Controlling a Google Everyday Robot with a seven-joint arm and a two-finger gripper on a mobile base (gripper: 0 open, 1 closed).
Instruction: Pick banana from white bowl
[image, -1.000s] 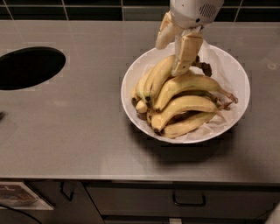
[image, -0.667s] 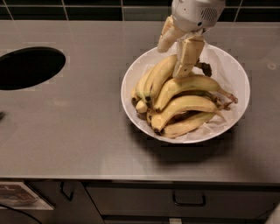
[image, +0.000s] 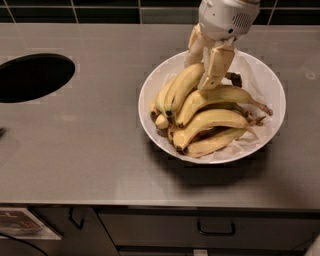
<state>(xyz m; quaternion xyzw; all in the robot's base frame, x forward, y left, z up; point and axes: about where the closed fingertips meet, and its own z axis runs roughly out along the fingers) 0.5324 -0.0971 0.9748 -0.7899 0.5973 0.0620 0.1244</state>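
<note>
Gripper (image: 201, 74) low over 12 o'clock side of white bowl (image: 148, 92). Fingers spread, one either side of upper end of banana (image: 181, 89). Banana lying in bowl atop heap (image: 212, 122), 10 o'clock part, blackened stem lump toward 1 o'clock. Contact: cannot tell.

End effector (image: 198, 74) hangs just above bananas (image: 210, 120) piled in the white bowl (image: 144, 100).
</note>
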